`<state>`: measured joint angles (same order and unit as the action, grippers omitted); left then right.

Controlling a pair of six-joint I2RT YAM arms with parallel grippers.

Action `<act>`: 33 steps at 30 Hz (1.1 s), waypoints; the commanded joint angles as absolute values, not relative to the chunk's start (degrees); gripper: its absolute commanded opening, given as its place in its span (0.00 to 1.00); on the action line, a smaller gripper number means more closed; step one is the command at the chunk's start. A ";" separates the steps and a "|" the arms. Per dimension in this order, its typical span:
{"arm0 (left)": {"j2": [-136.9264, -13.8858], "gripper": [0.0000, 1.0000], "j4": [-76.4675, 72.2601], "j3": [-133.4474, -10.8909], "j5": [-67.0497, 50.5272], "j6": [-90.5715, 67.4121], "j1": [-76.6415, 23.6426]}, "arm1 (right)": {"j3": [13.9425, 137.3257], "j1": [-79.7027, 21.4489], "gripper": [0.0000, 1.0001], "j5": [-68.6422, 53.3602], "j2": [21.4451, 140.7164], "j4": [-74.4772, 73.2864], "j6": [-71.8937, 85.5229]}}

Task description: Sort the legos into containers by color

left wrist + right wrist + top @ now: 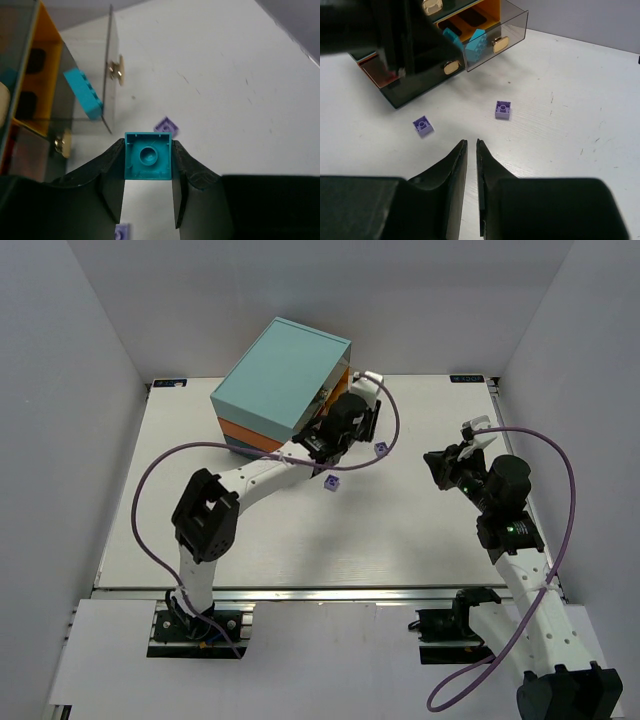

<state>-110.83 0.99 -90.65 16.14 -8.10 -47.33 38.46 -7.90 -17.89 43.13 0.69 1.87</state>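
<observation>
My left gripper (148, 150) is shut on a teal lego (148, 156), hollow underside facing the camera, held just in front of the chest (285, 380). One drawer (109, 75) stands pulled out from the orange layer with a teal lego (84, 93) inside; it also shows in the right wrist view (492, 35). Two lavender legos lie on the table in front of the chest (380, 449) (332, 483), also seen in the right wrist view (503, 109) (422, 125). My right gripper (471, 143) is shut and empty, hovering to the right of them (450, 465).
The left arm (395, 30) stretches across the chest's front. A lower dark drawer (407, 85) is shut. White walls enclose the table on three sides. Purple cables loop off both arms.
</observation>
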 commanded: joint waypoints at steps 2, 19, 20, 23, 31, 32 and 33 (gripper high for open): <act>-115.99 0.00 6.32 -100.27 23.90 -6.42 -45.44 | 38.32 -7.82 0.18 -16.88 43.24 3.96 0.88; -128.93 0.64 12.64 -119.79 30.41 -3.52 -41.31 | 37.97 -7.82 0.24 -17.84 43.51 4.31 0.35; -129.20 0.67 12.92 -121.19 30.15 -3.43 -41.31 | 37.88 -7.82 0.25 -18.19 43.68 4.31 0.26; -129.11 0.72 12.66 -121.90 28.92 -2.99 -41.31 | 37.88 -7.82 0.29 -18.72 43.86 4.31 0.26; -122.10 0.10 14.06 -121.47 23.92 -4.56 -41.31 | 37.00 -7.82 0.38 -22.40 45.00 4.83 -2.28; -117.99 0.00 13.89 -119.90 22.34 -5.61 -41.31 | 36.74 -8.00 0.37 -23.02 46.13 5.01 -2.46; -115.51 0.00 13.45 -115.62 17.89 -6.32 -41.31 | 36.22 -8.00 0.28 -23.20 46.84 5.44 -2.37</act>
